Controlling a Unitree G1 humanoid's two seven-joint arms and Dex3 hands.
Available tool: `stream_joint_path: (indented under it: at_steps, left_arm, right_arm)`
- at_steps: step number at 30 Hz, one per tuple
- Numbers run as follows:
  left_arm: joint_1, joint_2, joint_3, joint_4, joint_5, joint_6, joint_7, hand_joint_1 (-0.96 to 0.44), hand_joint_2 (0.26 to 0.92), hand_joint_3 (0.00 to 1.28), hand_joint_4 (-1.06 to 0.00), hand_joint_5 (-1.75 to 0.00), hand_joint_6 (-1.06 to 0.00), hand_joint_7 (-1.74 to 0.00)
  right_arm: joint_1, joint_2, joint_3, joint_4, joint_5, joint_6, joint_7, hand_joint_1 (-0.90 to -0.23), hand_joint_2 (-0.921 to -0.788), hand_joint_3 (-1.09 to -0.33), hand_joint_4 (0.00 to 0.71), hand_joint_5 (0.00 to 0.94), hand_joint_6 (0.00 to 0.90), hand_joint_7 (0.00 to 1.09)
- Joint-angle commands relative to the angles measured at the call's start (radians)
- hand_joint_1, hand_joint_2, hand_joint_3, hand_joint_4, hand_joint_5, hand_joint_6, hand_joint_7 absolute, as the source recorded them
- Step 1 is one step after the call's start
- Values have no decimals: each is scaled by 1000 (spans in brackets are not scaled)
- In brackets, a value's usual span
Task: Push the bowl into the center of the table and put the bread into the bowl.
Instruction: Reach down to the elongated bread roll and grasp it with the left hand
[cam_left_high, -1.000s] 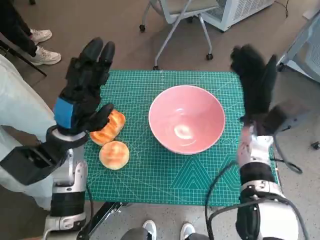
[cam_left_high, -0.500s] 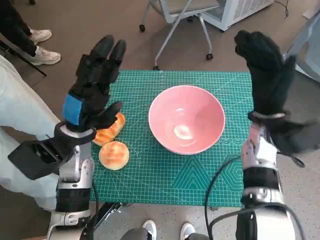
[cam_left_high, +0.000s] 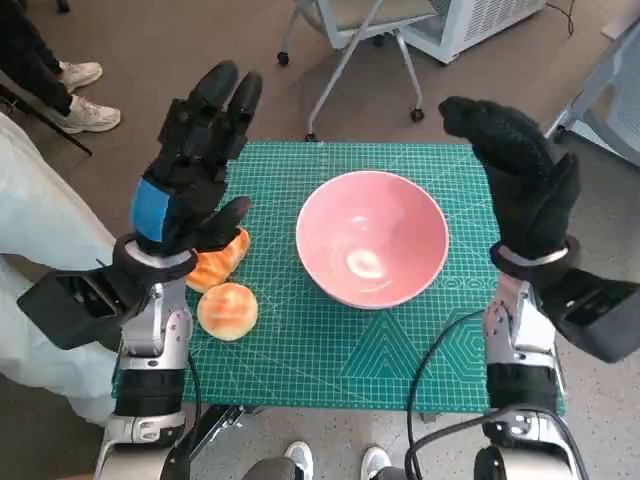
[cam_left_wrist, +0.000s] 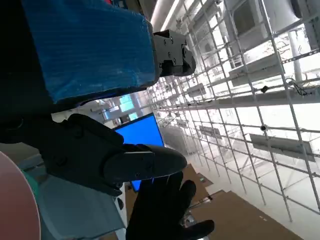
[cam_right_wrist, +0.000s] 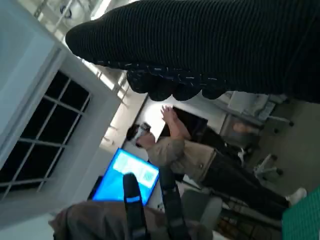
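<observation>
A pink bowl (cam_left_high: 373, 237) stands empty near the middle of the green cutting mat (cam_left_high: 330, 350); its rim (cam_left_wrist: 15, 200) shows at the edge of the left wrist view. Two pieces of bread lie at the mat's left side: a round bun (cam_left_high: 228, 309) and an orange-crusted piece (cam_left_high: 215, 262) partly hidden behind my left hand. My left hand (cam_left_high: 195, 165) is raised above the bread, fingers spread, holding nothing. My right hand (cam_left_high: 520, 180) is raised to the right of the bowl, fingers apart and empty. In the left wrist view the gloved right hand (cam_left_wrist: 160, 210) shows beyond my left hand (cam_left_wrist: 100, 155).
A wheeled chair (cam_left_high: 350, 40) stands beyond the table's far edge. A person's shoes (cam_left_high: 85, 95) and light trousers (cam_left_high: 45, 240) are at the left. Another person's shoe tips (cam_left_high: 335, 460) show at the near edge. A person (cam_right_wrist: 180, 155) and a blue screen (cam_right_wrist: 130, 175) appear in the right wrist view.
The right hand has risen further above the table. The right hand swung in nearer the bowl's far right. Bowl and bread have not moved.
</observation>
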Motion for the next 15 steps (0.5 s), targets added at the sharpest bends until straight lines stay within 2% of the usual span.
stream_joint_path:
  at_steps: [1,11,15]
  left_arm:
    - [-13,0,-5,-15,-8,11,-10,-650,921,426,-113,-6,1,-390]
    - [10,41,-3,-69,48,23,9,-649,921,421,-116,-6,1,-410]
    - [47,135,8,-165,215,84,85,-662,921,419,-116,-6,1,-417]
  right_arm:
    - [36,9,7,-12,-11,14,-22,-649,-921,-746,195,6,26,578]
    - [52,18,21,-14,-30,-2,-42,-645,-921,-743,196,5,21,581]
    - [54,14,19,-4,-31,-10,-45,-647,-921,-740,195,5,17,580]
